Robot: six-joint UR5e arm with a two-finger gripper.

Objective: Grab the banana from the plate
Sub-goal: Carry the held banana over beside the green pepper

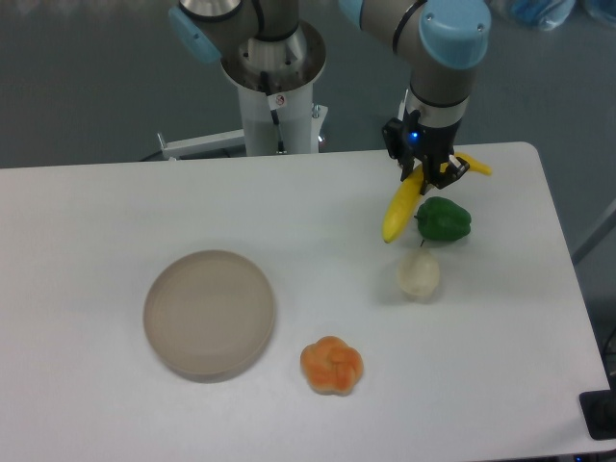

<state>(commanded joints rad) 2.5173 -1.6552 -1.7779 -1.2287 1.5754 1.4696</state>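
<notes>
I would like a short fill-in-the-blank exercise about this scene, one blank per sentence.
1. The gripper is shut on the ____.
2. The plate now holds ____.
3. The green pepper lies just beyond the ____ round thing.
4. The orange fruit lies to the ____ of the plate in the picture.

Missing words: banana; nothing; white; right
</notes>
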